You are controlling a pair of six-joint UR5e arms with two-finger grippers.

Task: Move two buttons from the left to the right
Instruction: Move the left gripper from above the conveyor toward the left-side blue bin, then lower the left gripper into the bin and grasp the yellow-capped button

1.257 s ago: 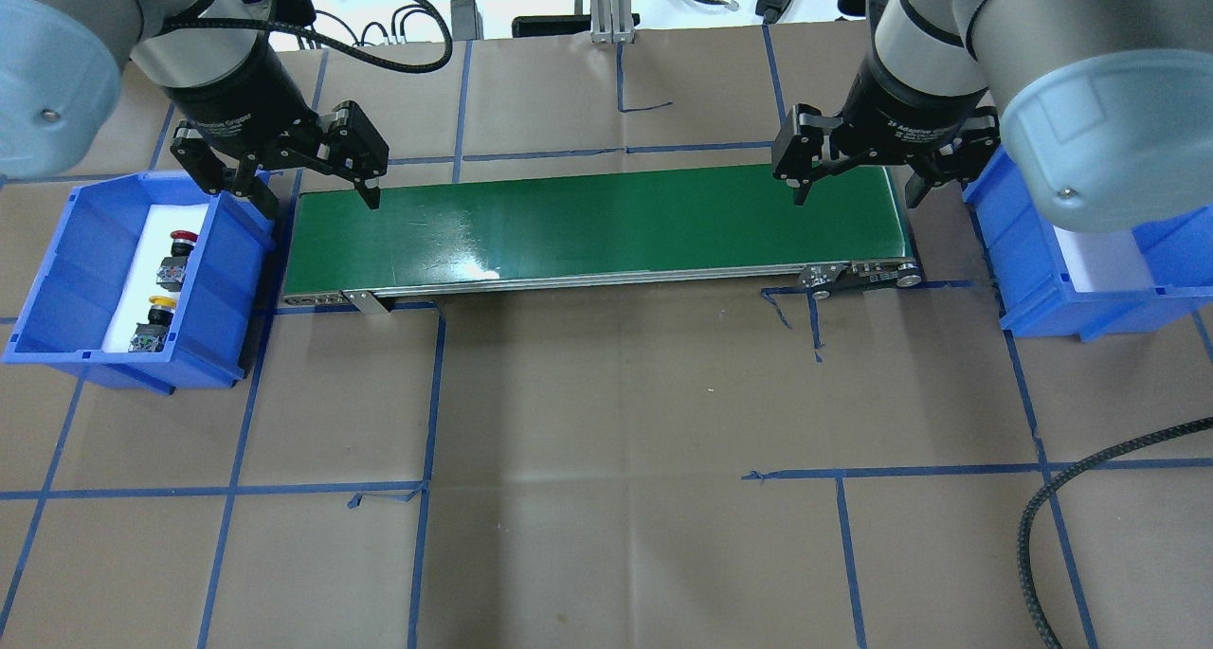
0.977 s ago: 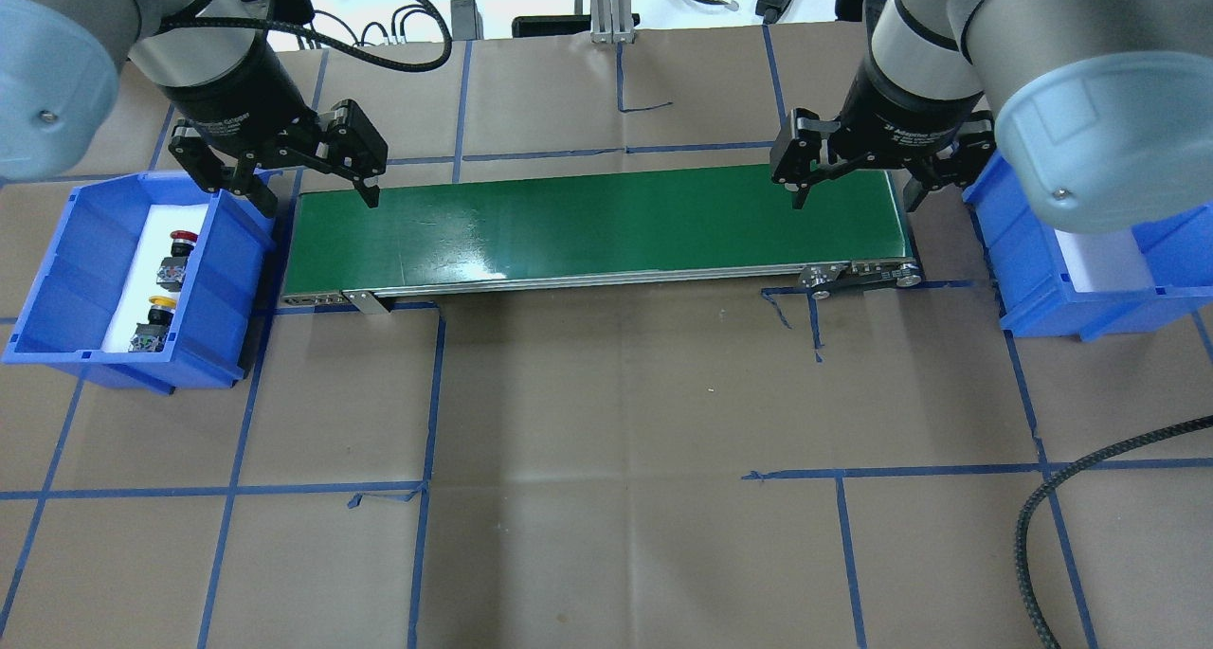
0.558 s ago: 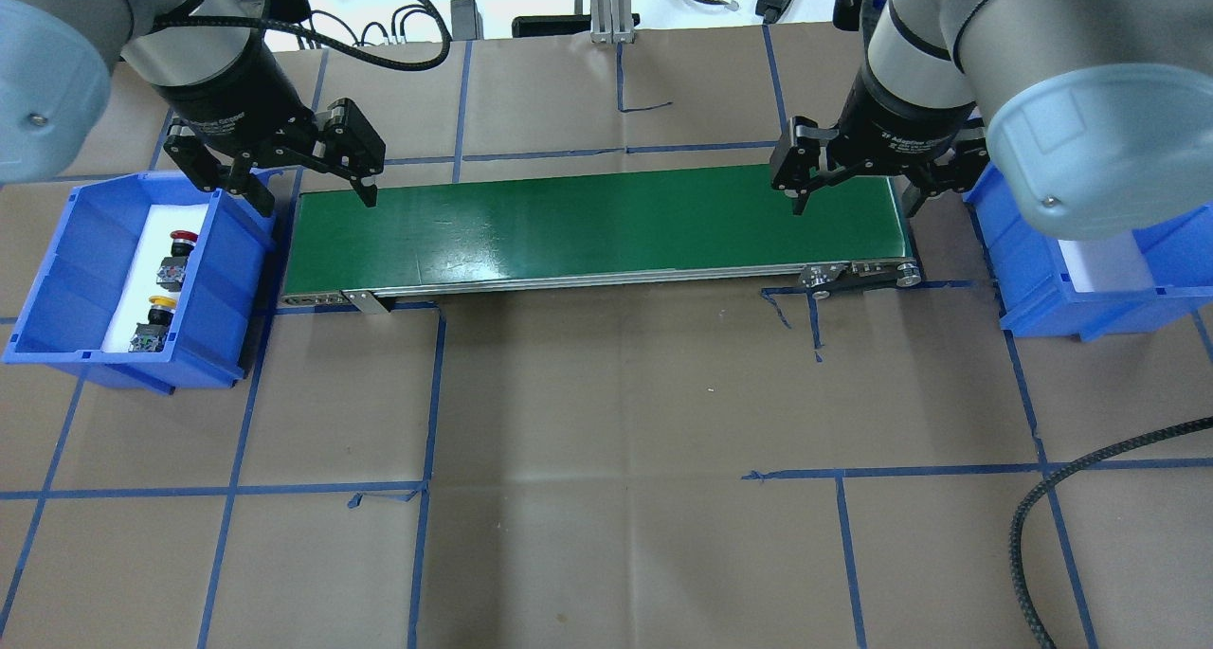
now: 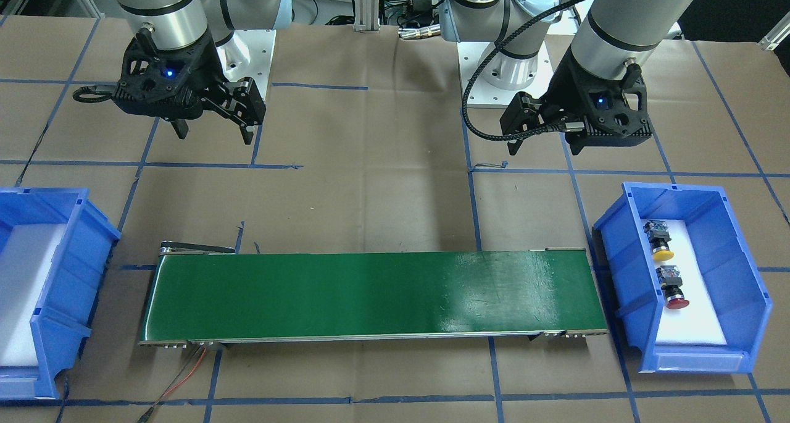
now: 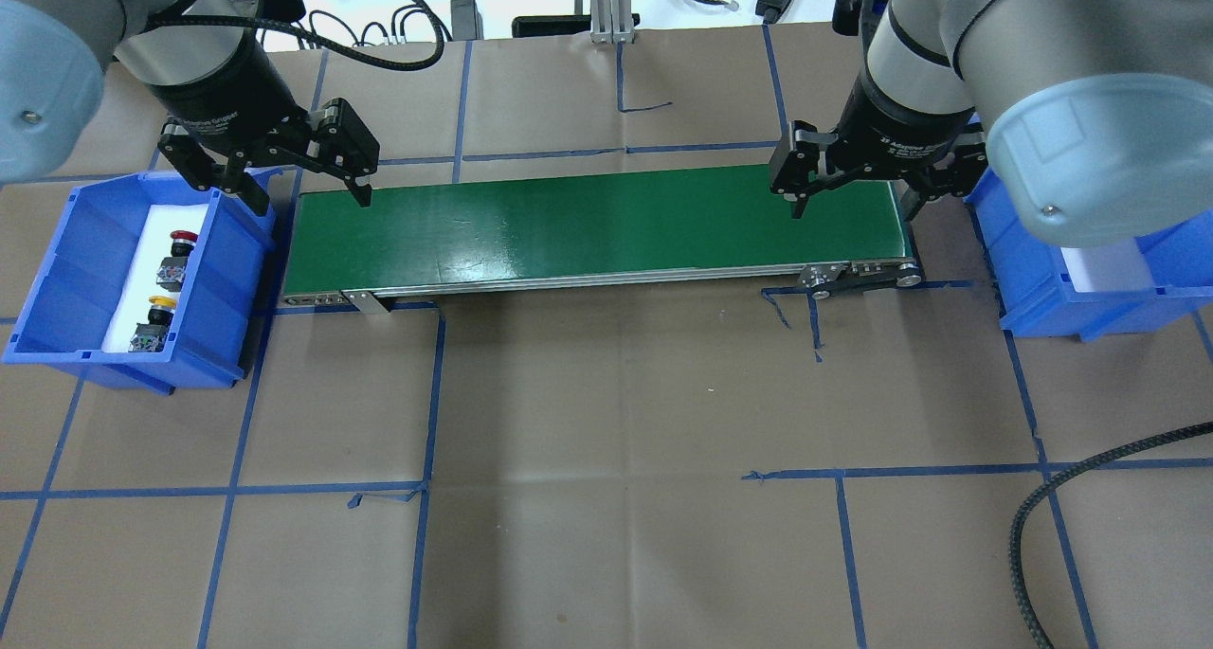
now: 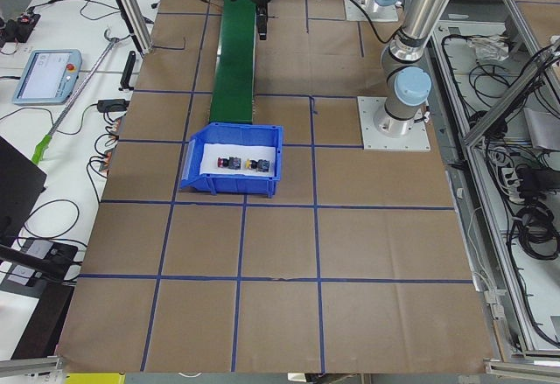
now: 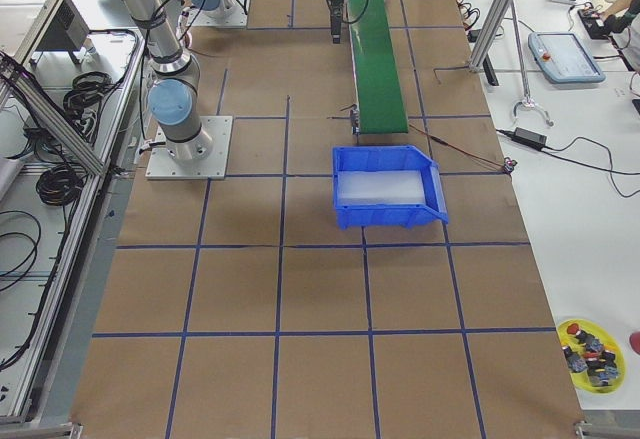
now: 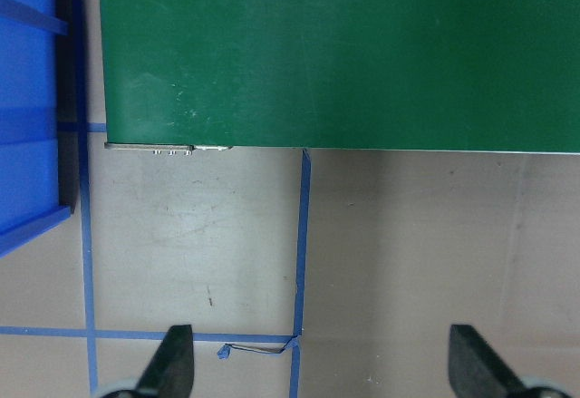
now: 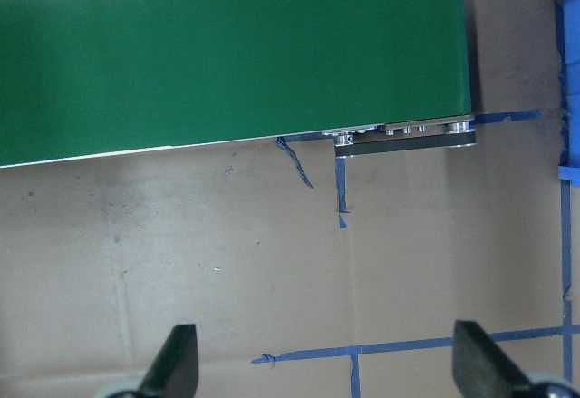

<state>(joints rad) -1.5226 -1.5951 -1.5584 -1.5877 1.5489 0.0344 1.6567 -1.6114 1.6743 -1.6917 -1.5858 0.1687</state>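
The red button and the yellow button lie on white foam in the blue bin at the table's left end; both also show in the front-facing view, red and yellow. My left gripper is open and empty, high above the bare table in front of the green conveyor belt's left part. My right gripper is open and empty above the bare table in front of the belt's right part. Both wrist views show wide-apart fingertips, left and right, with nothing between them.
A second blue bin with bare white foam stands at the right end, partly hidden by my right arm. A black cable lies at the front right. Brown paper with blue tape lines covers the table.
Both grippers have hardly moved. Both stay open. The buttons have not moved.
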